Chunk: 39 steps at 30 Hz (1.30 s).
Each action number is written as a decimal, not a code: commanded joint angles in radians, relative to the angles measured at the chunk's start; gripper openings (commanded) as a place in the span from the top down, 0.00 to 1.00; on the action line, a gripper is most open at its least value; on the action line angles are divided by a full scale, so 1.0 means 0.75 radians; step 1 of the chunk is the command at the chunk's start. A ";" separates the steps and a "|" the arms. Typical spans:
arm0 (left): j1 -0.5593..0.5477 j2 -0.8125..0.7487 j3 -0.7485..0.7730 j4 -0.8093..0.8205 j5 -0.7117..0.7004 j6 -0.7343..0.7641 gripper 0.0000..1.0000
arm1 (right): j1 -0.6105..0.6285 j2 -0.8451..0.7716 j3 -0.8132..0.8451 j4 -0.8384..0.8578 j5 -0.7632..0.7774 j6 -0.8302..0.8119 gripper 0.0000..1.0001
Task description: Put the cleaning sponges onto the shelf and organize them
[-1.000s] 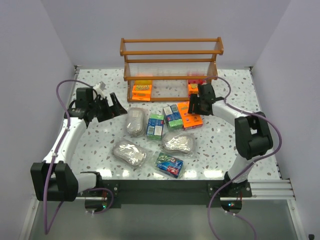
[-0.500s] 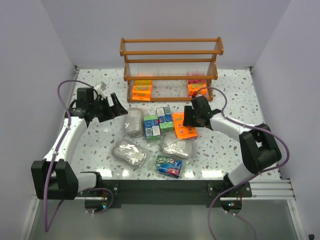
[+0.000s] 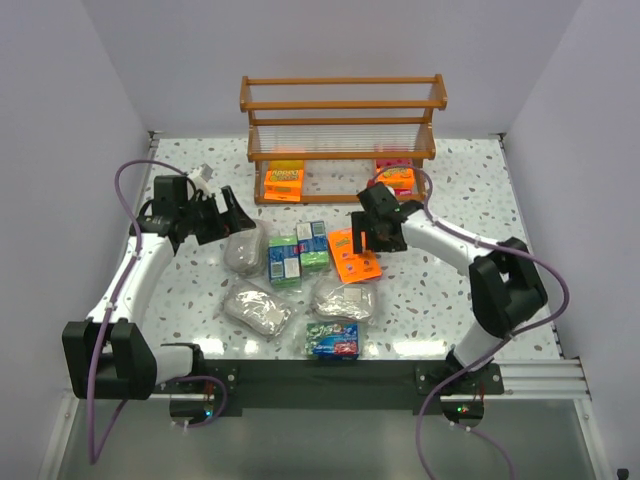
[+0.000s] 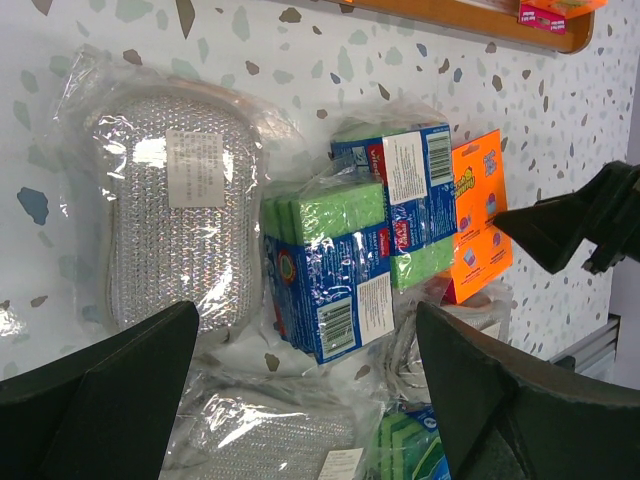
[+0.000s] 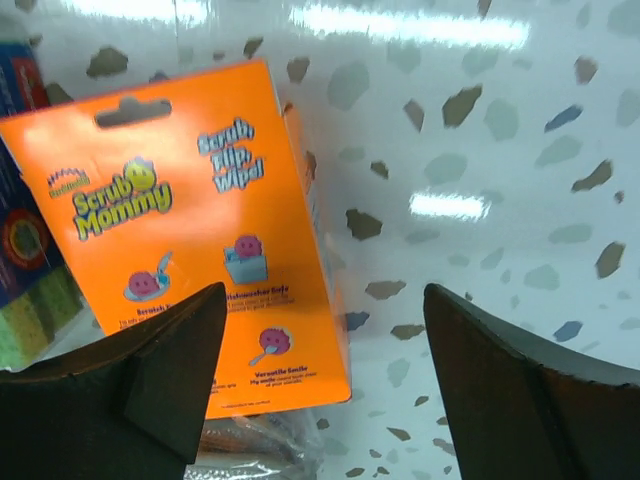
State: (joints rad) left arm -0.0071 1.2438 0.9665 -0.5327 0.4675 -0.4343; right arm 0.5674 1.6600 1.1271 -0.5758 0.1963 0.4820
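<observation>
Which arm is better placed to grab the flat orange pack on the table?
Right: the right gripper, open, hovers over the orange pack; the left gripper is beyond the green packs.

A robotics lab's test cell, not a home or shop: a left arm (image 3: 135, 268) and a right arm (image 3: 452, 240), both white and black, are bolted side by side at the near edge of a speckled surface (image 3: 440, 300). Plain pale walls (image 3: 340, 40) box it in on three sides. Purple cables (image 3: 125, 172) loop in the open along both arms, and a bare metal rail (image 3: 540, 375) runs across the front. A wooden shelf (image 3: 342, 105) and shop-wrapped sponges (image 3: 355, 256) sit on the surface.
</observation>
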 commanded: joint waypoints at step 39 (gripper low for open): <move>0.001 -0.012 0.022 0.019 0.052 0.019 0.05 | -0.231 0.505 0.831 -0.592 -0.386 0.752 0.21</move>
State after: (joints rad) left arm -0.0067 1.2633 0.9688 -0.5400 0.4911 -0.4271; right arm 0.4061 2.0132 1.7103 -0.9596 -0.0967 0.9535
